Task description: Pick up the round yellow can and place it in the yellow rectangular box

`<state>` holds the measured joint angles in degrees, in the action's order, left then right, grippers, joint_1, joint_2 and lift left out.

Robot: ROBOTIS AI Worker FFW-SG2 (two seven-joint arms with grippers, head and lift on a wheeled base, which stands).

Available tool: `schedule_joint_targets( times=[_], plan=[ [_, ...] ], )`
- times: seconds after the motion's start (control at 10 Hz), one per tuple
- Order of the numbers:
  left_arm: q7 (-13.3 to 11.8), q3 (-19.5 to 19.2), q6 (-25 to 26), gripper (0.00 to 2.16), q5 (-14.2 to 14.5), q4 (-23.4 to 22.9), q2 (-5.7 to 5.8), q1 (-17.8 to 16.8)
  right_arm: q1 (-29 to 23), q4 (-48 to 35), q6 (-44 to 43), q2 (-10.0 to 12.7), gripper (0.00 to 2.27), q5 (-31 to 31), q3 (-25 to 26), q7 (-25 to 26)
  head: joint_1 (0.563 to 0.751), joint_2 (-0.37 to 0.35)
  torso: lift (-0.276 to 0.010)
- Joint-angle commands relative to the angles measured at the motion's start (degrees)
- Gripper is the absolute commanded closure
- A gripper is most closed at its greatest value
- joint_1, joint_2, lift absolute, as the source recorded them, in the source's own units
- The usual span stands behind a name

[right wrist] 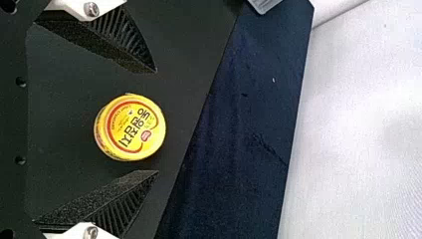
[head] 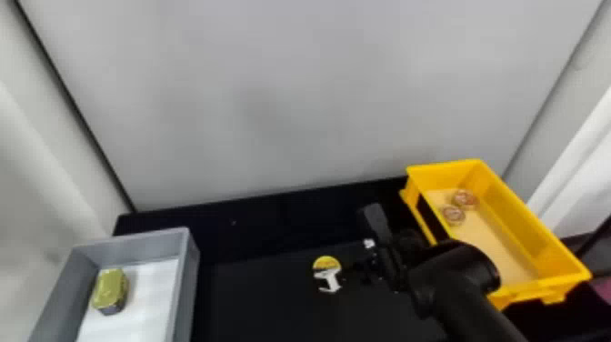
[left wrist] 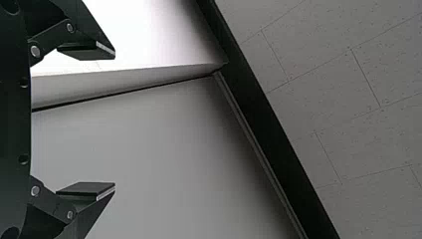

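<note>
The round yellow can [right wrist: 130, 127] sits on the dark tabletop [head: 254, 291], its printed lid facing up, in the middle part of your work area between the two boxes. Your right gripper [head: 386, 264] is over that spot, its arm coming in from the near right. In the right wrist view, the right gripper [right wrist: 157, 121] has its ribbed fingers [right wrist: 124, 47] spread wide, one on each side of the can, with a gap between the can and each of them, so you are holding nothing there.

To the right of the can you have the yellow rectangular box [head: 536, 218], open at the top, partly covered by your right arm. Two round tins [head: 463, 199] with reddish tops lie side by side toward its far end.

Well over to the left stands a grey box [head: 191, 273] with a white bottom, and in it, close to its left wall, is a rectangular tin [head: 110, 287] with a yellow-green top. A grey panel [head: 295, 100] rises behind the table. Your left gripper [left wrist: 115, 120] is raised and parked, its fingers well apart with nothing between them, facing wall and ceiling.
</note>
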<state>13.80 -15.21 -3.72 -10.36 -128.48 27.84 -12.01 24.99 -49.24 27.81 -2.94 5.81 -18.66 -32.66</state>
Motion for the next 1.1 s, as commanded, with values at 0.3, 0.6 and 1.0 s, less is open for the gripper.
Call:
schedule_joint_targets(
  times=[0.3,0.6,1.0],
  plan=[
    [-0.09,0.26,-0.59,0.31,-0.01,-0.02,-0.32,0.23,0.32,0.98,0.06,-0.05,0.04,0.70,-0.60,-0.58,0.740,0.018,0.000],
    [-0.17,0.44,-1.20,0.31,-0.09,0.07,-0.41,0.05,0.85,2.48,-0.38,-0.05,0.04,1.14,-1.57,-0.76,0.740,0.018,0.000],
    [-0.53,0.70,-1.38,0.31,-0.09,0.07,-0.41,0.05,1.11,3.18,-0.91,-0.22,0.03,2.28,-1.57,-0.76,0.740,0.018,0.000]
  ],
)
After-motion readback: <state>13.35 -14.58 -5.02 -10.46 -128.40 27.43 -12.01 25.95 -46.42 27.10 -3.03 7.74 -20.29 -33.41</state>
